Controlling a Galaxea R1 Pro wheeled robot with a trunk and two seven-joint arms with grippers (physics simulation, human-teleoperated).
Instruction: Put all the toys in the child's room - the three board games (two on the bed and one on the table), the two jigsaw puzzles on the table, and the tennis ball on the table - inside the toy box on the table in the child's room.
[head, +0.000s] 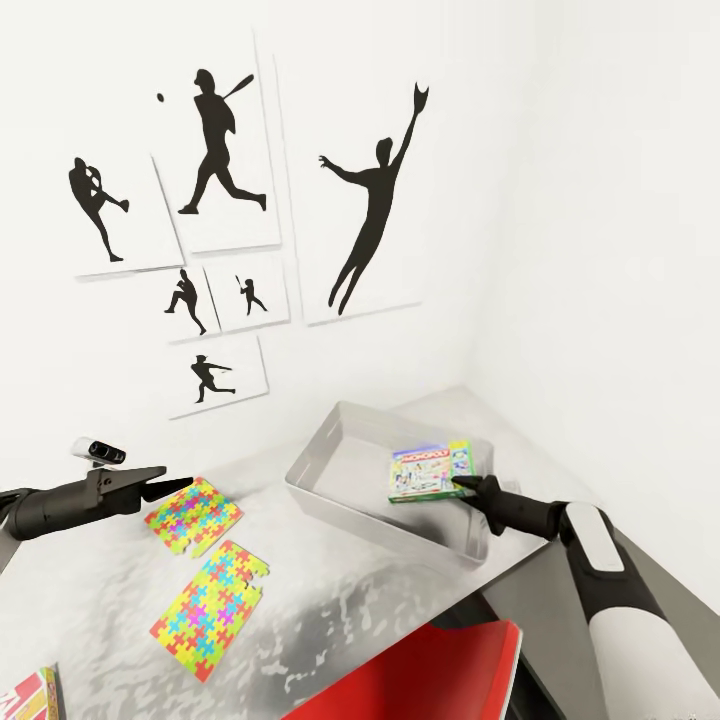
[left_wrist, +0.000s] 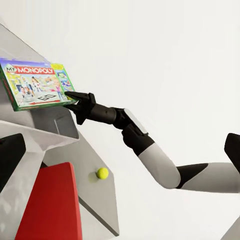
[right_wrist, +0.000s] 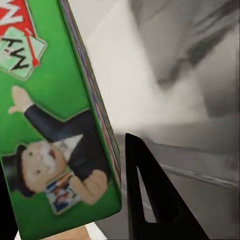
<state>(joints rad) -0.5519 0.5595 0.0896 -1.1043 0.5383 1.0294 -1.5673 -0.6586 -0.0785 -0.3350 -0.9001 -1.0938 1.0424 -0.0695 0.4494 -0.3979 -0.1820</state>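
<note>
Landmark taken: the toy box (head: 330, 462), a light grey tub that sat on the pale table (head: 100, 590) toward the white corner of the room.

Right gripper (head: 462, 484) reached in from the box's near-right side, clamped on the green-and-white Monopoly board game (head: 431, 470). The game was held roughly flat above the box's interior, just over its right end; in the left wrist view the same game (left_wrist: 36, 83) was seen pinched at one edge by the black fingers (left_wrist: 75, 96), printed face showing. In the right wrist view the green box (right_wrist: 55, 120) lay against one dark finger (right_wrist: 150, 200), with the tub's grey wall blurred beyond.

Left gripper (head: 170, 487) hovered left of the toy box, over the table, its fingers wide apart with nothing between them.

Two jigsaw puzzles lay flat on the table left of the box: one (head: 193, 515) just beneath the left gripper's tip, the other (head: 208, 608) nearer the robot, close beside the first.

The tennis ball (left_wrist: 102, 173) rested on the grey table surface beside the red chair (left_wrist: 47, 205), as seen from the left wrist.

A corner of another printed game (head: 30, 697) showed at the table's near-left edge, well apart from the box.

Black sports-silhouette prints (head: 220, 140) hung on the wall behind the box.
</note>
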